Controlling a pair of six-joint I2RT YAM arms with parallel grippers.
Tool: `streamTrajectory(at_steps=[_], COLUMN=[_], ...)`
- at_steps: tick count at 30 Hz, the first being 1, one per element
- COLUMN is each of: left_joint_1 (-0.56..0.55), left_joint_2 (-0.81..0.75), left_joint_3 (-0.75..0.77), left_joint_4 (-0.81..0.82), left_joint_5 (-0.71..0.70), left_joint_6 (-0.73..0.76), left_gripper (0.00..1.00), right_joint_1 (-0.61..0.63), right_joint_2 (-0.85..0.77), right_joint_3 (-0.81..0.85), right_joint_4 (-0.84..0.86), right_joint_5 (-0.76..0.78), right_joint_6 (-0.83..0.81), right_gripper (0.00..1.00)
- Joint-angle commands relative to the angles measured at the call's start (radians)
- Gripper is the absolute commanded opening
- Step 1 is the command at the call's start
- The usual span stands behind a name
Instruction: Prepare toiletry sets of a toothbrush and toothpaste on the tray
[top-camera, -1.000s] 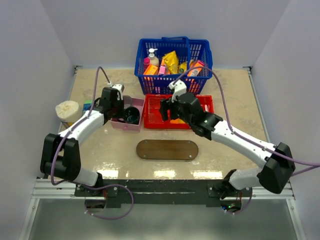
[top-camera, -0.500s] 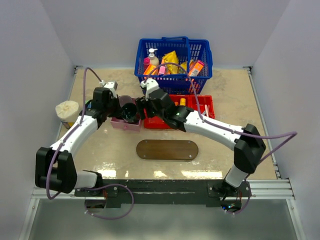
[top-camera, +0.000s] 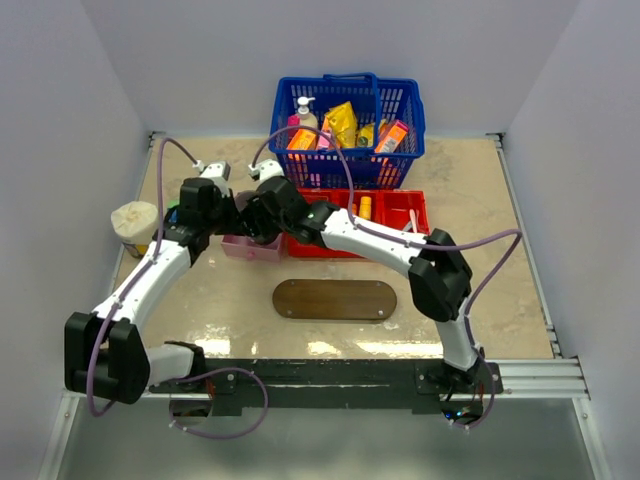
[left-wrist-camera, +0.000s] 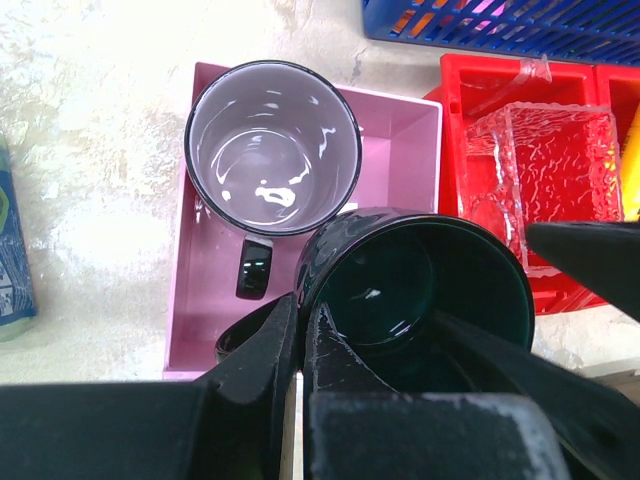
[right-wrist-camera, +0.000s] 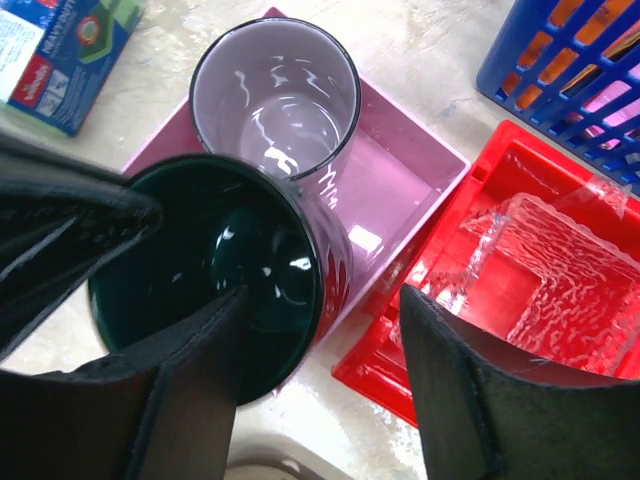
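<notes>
The dark wooden tray (top-camera: 335, 299) lies bare at the front centre. An orange toothpaste (top-camera: 365, 207) tube sits in the red bin (top-camera: 395, 200), and a thin pale toothbrush (top-camera: 410, 217) shows in its right compartment. Both grippers meet over the pink box (top-camera: 240, 250). My left gripper (left-wrist-camera: 303, 310) is shut on the rim of a dark green mug (left-wrist-camera: 420, 290). My right gripper (right-wrist-camera: 320, 300) is open and straddles the same dark green mug (right-wrist-camera: 200, 270), one finger inside, the other outside over the red bin (right-wrist-camera: 440, 300).
A second mug with a pale inside (left-wrist-camera: 272, 145) stands upright in the pink box (left-wrist-camera: 400, 110). A clear plastic holder (left-wrist-camera: 550, 170) fills the red bin's left compartment. The blue basket (top-camera: 345, 150) of goods stands behind. A paper roll (top-camera: 133, 222) and blue packet (right-wrist-camera: 60, 50) lie left.
My right arm has swung left from the red bin to the pink box and its jaws have narrowed around the dark mug's wall. The left gripper has kept its hold, shifting slightly left.
</notes>
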Motion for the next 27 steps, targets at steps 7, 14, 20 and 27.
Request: streamTrajectory(at_steps=[7, 14, 20, 27], left_joint_1=[0.008, 0.008, 0.008, 0.008], left_joint_2=[-0.063, -0.097, -0.128, -0.142], left_joint_3=[-0.006, -0.029, -0.052, -0.055], left_joint_4=[0.121, 0.156, 0.204, 0.216], left_joint_5=[0.017, 0.045, 0.102, 0.159], left_joint_6=[-0.016, -0.007, 0.005, 0.031], left_gripper=[0.00, 0.00, 0.00, 0.00], right_joint_1=[0.003, 0.001, 0.000, -0.008], right_joint_2=[0.086, 0.141, 0.157, 0.137], right_joint_3=[0.164, 0.232, 0.250, 0.249], right_joint_4=[-0.079, -0.122, -0.127, -0.092], right_joint_5=[0.083, 0.090, 0.104, 0.063], right_joint_6=[0.026, 0.044, 0.049, 0.053], right_gripper=[0.56, 0.37, 0.16, 0.00])
